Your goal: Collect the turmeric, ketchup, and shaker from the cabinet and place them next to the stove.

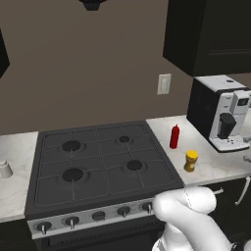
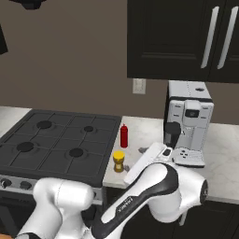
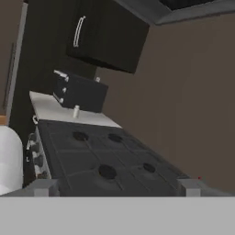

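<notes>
Both base views look down over the stove (image 1: 100,162); hand view skims it.

No text, brand, number or sign can be read anywhere except "FRANKA" on the robot arm. The ketchup (image 1: 174,136) and turmeric (image 1: 191,161) show no legible labels, the coffee machine (image 2: 188,122) carries only a small dark panel too blurred to read, and the stove (image 1: 100,164) knobs bear no visible markings.

Glossy white rounded arm (image 2: 154,186) segments with dark joint bands (small lettering, "FRANKA").
</notes>
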Robot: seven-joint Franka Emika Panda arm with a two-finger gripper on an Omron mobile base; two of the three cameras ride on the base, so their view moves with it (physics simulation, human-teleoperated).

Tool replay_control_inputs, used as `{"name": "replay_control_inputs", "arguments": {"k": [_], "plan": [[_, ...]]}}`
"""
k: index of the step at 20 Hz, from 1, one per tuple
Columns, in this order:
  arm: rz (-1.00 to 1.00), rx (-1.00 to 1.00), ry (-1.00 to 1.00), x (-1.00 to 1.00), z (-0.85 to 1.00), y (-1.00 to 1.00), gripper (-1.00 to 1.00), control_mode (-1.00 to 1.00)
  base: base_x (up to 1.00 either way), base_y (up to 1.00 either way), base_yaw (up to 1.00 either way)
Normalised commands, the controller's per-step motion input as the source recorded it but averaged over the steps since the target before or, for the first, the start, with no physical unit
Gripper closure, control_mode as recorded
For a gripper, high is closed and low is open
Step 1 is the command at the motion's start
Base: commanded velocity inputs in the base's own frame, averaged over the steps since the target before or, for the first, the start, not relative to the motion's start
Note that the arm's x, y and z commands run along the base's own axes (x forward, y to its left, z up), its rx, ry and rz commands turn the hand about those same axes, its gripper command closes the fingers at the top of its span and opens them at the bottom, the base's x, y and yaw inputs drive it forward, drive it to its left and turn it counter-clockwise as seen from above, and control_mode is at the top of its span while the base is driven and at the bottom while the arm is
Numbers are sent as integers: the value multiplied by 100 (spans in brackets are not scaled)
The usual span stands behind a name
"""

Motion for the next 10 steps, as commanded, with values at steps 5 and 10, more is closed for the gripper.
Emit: {"name": "replay_control_inputs", "arguments": {"k": [5,10], "plan": [[-4,-9,-11,-43,71,71,-100,-100,0,0,0],[0,-19,-11,-37,62,97,-100,-100,0,0,0]]}}
